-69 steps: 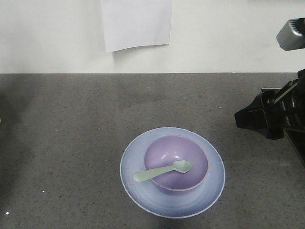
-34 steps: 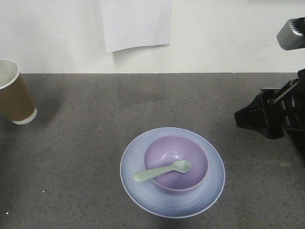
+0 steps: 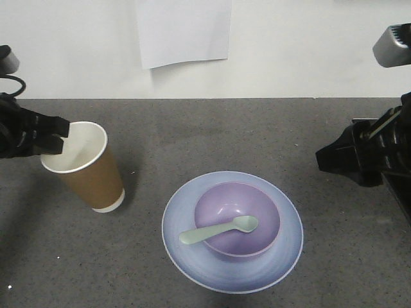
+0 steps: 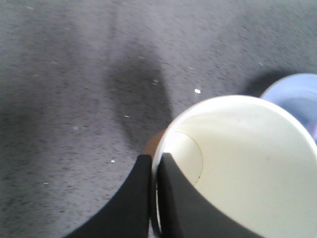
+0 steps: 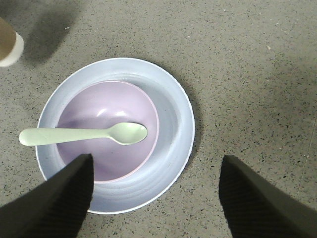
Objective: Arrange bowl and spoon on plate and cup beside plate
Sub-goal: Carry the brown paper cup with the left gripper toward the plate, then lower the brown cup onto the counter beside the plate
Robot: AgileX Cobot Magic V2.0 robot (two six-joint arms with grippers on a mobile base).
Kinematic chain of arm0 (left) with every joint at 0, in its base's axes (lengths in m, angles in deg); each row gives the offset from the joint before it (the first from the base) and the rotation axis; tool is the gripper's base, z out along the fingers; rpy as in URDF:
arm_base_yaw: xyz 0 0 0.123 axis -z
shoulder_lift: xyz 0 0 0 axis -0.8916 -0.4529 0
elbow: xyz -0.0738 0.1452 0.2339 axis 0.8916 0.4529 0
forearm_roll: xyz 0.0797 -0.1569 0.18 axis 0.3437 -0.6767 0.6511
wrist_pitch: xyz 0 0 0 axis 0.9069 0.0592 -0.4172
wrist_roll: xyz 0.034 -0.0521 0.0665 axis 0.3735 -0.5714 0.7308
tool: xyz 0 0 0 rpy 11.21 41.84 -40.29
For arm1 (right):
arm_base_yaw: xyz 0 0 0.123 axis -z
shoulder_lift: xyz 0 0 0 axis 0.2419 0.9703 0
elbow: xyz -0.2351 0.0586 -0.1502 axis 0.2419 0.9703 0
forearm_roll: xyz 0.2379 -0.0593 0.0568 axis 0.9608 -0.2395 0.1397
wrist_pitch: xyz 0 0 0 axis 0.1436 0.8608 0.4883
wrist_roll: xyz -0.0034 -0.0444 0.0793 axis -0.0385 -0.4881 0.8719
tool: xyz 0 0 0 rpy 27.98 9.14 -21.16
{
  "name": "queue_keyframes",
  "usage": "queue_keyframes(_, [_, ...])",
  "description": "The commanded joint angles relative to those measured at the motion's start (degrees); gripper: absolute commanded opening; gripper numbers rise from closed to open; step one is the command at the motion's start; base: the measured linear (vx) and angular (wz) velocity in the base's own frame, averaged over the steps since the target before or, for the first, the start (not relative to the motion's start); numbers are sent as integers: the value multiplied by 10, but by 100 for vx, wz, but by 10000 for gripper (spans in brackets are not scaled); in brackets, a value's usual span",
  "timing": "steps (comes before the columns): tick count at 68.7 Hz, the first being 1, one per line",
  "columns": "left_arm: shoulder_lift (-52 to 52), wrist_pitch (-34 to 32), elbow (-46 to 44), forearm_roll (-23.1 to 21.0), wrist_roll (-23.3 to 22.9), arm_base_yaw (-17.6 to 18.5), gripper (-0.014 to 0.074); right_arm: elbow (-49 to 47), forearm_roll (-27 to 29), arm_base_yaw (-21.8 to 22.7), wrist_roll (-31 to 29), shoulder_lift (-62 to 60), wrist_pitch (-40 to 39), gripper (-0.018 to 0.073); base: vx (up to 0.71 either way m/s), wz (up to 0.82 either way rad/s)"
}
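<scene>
We hold the cup [image 3: 87,167] by its rim with our left gripper [image 3: 56,136], one finger inside and one outside, pinched shut, so it tips a little. It hangs left of the plate [image 3: 286,256], near it, ready to be set beside it. The bowl [image 3: 266,212] sits on the plate, the spoon [image 3: 218,231] across it. Our right gripper [image 5: 156,186] waits above, jaws wide and empty.

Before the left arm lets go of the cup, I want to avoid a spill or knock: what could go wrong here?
1. The cup is tilted and pinched at its rim by the left gripper; released like this, it may tip over.
2. It hangs close to the plate; drifting right could bump the rim.
3. The spoon handle overhangs the bowl edge, so a jolt might dislodge it.
</scene>
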Motion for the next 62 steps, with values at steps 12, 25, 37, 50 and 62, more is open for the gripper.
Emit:
queue_keyframes(12, [18,-20,-13,-20,-3,65,-8,-17,2,1,-3,-8,-34,517,0,0])
queue_keyframes(25, [18,-14,-13,-19,-4,78,-8,-17,2,1,-3,-8,-34,517,0,0])
queue_keyframes(37, [17,-11,-13,-17,-4,78,-8,-17,2,1,-3,-8,-34,517,0,0])
queue_keyframes(50, [6,-16,5,-19,-4,78,-8,-17,2,1,-3,-8,-34,517,0,0])
queue_keyframes(62, [3,-30,22,-21,-3,78,-8,-17,2,1,-3,-8,-35,517,0,0])
